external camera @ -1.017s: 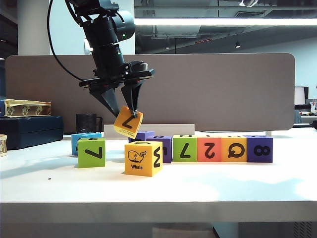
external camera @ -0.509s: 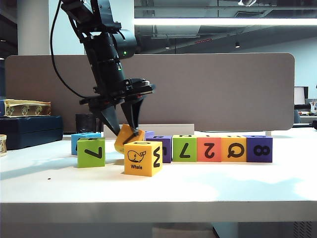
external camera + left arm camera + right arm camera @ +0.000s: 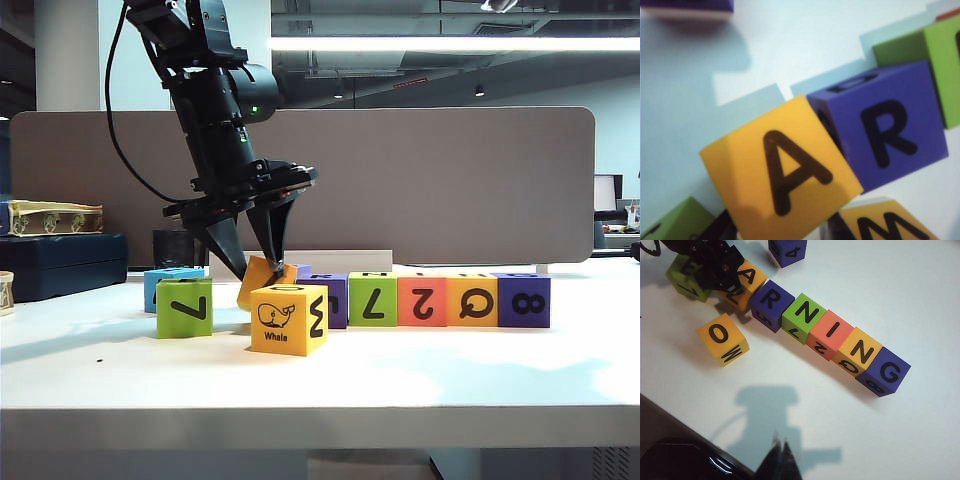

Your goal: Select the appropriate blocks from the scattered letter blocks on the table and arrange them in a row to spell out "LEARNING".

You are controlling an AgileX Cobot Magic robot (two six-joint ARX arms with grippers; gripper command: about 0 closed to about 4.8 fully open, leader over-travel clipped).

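1. The orange "A" block point(image 3: 785, 185) sits tilted at the left end of the row of letter blocks, one lower edge on or just above the table point(image 3: 400, 370); whether it rests flat cannot be told. In the exterior view it shows as an orange cube point(image 3: 262, 280) tipped on a corner behind the yellow whale block point(image 3: 288, 318).
2. The left gripper point(image 3: 262, 268) comes down on it from above and is clamped on this block, one dark finger on each side.
3. Just beside the "A", touching or nearly so, stands the purple "R" block point(image 3: 767, 302), then the green "N" block point(image 3: 804, 316), the red "I" block point(image 3: 829, 332), the orange "N" block point(image 3: 856, 354) and the purple "G" block point(image 3: 886, 372), all in one straight line and touching.
4. On the other side of the gripper, a green block point(image 3: 184, 306) stands near the left end, with a blue block point(image 3: 165, 280) behind it.
5. The yellow whale block lies in front of the row, apart from it, showing "O" on top in the right wrist view.
6. One more purple block point(image 3: 787, 251) stands alone behind the row.
7. The right gripper point(image 3: 781, 452) hangs well clear of the blocks, above bare table, its fingertips together.
8. No container holds any block.
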